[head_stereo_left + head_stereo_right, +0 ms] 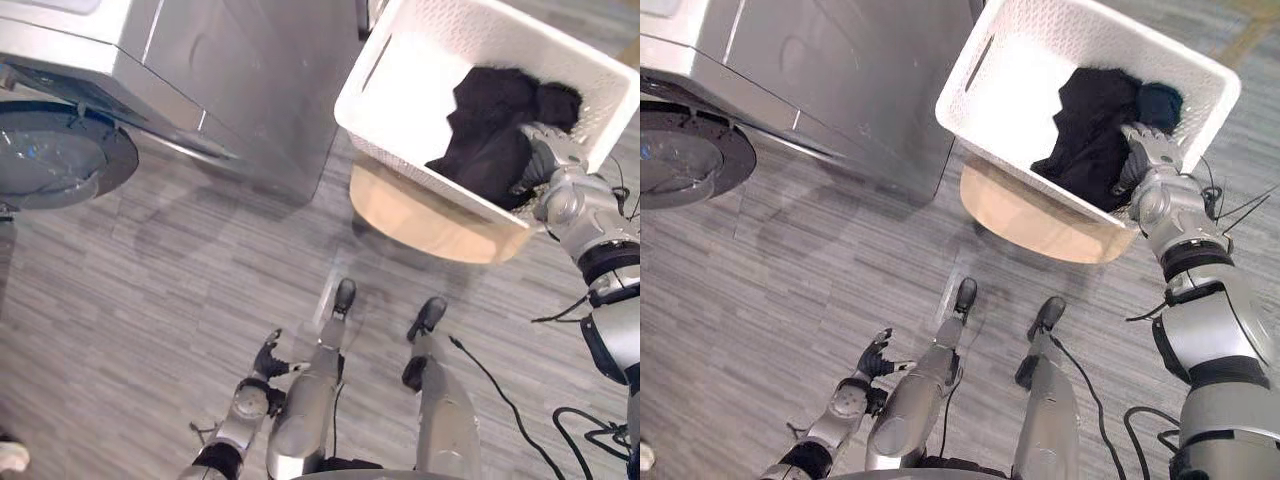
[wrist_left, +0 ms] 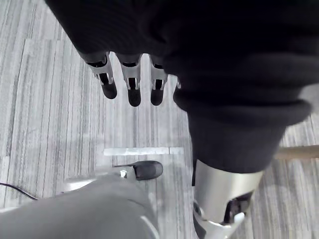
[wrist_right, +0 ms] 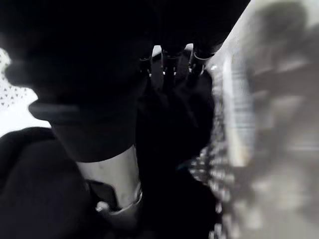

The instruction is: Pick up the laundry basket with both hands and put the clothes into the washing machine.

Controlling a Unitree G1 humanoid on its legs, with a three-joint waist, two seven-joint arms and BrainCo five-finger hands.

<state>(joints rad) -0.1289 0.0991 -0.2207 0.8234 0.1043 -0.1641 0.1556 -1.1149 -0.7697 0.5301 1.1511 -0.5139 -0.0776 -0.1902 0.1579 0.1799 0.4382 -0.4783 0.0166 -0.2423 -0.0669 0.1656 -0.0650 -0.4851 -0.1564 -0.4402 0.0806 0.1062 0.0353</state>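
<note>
— Basket (image 1: 400,90) stood beside the washing machine (image 1: 220,70), dark clothes (image 1: 495,130) inside it. Where were your hands?
— Your right hand (image 1: 1150,150) lay on the clothes inside the basket; its grip I couldn't tell. Your left hand (image 1: 268,358) hung relaxed, well apart from the basket. You needed a full bunch before lifting.

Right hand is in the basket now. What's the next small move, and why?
Probably grasp the dark clothes and lift them clear of the white basket: the right hand rests on them inside it, the washing machine stands with its door open to the left, and the left hand hangs low, open and idle.
</note>
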